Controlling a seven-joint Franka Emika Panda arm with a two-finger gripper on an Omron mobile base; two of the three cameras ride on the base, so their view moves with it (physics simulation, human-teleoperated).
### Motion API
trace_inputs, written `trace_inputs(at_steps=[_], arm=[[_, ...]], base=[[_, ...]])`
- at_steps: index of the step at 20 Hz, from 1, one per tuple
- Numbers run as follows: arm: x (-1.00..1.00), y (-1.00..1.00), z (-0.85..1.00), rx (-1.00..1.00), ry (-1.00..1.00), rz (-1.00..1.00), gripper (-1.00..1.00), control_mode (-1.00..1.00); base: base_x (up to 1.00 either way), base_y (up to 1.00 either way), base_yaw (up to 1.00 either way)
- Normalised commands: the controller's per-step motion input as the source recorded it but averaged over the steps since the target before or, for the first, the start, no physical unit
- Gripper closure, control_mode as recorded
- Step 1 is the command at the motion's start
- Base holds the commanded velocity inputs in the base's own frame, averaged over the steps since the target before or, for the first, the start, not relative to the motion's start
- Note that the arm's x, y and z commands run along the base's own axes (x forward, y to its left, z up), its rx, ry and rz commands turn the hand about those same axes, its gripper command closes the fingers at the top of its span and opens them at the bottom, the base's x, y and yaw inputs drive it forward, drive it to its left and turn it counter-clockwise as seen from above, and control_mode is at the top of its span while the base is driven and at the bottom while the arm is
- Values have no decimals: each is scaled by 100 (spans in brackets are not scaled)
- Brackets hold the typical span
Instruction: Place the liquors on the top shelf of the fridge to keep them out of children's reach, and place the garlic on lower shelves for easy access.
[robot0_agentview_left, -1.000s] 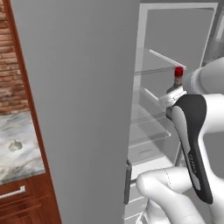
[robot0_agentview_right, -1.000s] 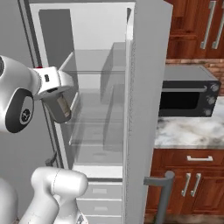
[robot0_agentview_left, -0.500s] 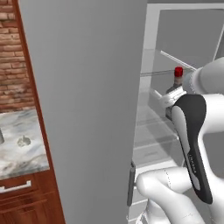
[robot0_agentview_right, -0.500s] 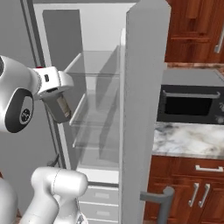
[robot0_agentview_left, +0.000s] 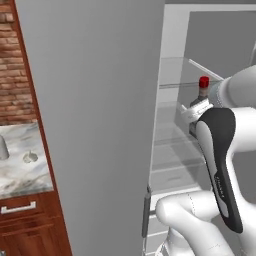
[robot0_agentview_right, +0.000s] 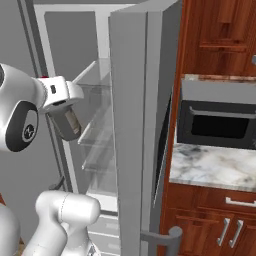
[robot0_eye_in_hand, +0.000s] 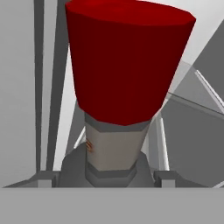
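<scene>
On the counter far left lies the garlic, small and off-white, well apart from the fridge. The fridge door stands open, edge-on between the two base views. Right of it, the arm rises and bends toward the pale interior, level with the glass shelves. The gripper grips the dark bottle around its body, red cap upward, bottle upright and just in front of the top shelf. Right: a microwave in wood cabinets.
</scene>
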Motion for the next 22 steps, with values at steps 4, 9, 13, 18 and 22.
trace_inputs(at_steps=[4,9,13,18,22], arm=[[0,0,0,0,0,0,100,100],[0,0,0,0,0,0,100,100],[0,0,0,0,0,0,100,100],[8,-9,-2,0,-4,1,100,-100],[36,0,-1,0,-7,0,100,-100]], base=[[17,-37,16],[13,-30,13],[7,-31,12],[2,-10,3],[0,0,0]])
